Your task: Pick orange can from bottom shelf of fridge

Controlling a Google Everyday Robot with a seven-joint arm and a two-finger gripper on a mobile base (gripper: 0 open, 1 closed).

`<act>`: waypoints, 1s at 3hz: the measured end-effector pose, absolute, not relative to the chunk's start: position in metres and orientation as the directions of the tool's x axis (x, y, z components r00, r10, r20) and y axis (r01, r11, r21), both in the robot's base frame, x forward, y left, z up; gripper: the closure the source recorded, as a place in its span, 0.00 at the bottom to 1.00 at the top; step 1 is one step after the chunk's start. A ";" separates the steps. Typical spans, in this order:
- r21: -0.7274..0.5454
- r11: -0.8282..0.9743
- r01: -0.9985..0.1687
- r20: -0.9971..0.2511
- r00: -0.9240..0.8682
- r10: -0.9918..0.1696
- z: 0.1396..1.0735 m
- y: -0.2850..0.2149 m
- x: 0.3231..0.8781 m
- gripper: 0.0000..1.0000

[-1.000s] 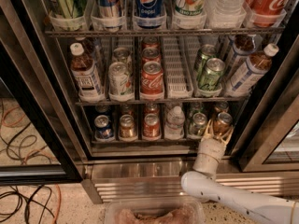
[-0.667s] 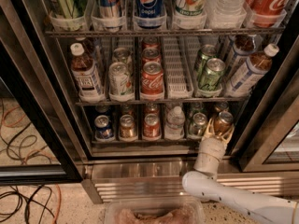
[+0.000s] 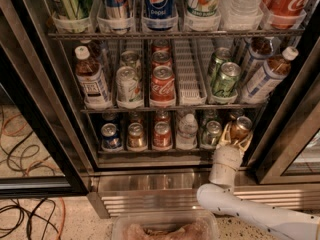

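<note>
Orange-amber w/ a silver top, the orange can (image 3: 241,126) sat at the far right end of the bottom shelf (image 3: 150,150), upright or nearly so, just right of a green can (image 3: 212,133). The gripper (image 3: 238,135) was up at that same spot, clasped about the can: pale fingers (image 3: 226,134) lay against its left and right sides, narrow, no gap seen btwn pad and metal. Whether the can was lifted off the rack or resting on it, can't tell. The white arm (image 3: 227,184) rose from the lower right of the view, over the grille (image 3: 200,201), to reach it.

Rest of the bottom row, L to R: blue can (image 3: 110,136), a copper-toned can (image 3: 136,136), red can (image 3: 162,134), clear bottle (image 3: 187,129), then the green one. White lane dividers ran btwn them.

One rack up: tea bottle (image 3: 92,81) at left, a pale can (image 3: 129,84), Coca-Cola can (image 3: 162,84), an open white lane, two green cans (image 3: 225,79), more tea bottles at right. Top rack held tall cans and bottles incl. a Pepsi can (image 3: 159,4).

The fridge (image 3: 165,181) had a steel frame; a glass door (image 3: 295,149) stood at right, near the gripper. Cables (image 3: 25,149) lay on the floor at left. A clear plastic tub (image 3: 165,226) sat at the bottom edge, below the grille.
</note>
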State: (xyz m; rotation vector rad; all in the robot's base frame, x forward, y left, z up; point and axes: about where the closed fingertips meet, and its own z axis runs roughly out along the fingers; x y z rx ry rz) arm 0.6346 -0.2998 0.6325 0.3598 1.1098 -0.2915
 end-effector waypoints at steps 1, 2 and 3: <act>0.126 0.915 0.382 -0.903 0.427 -0.054 0.637 -0.299 0.629 1.00; 0.095 0.937 0.336 -0.910 0.411 -0.056 0.639 -0.297 0.616 1.00; 0.052 0.973 0.226 -0.931 0.363 -0.034 0.640 -0.287 0.590 1.00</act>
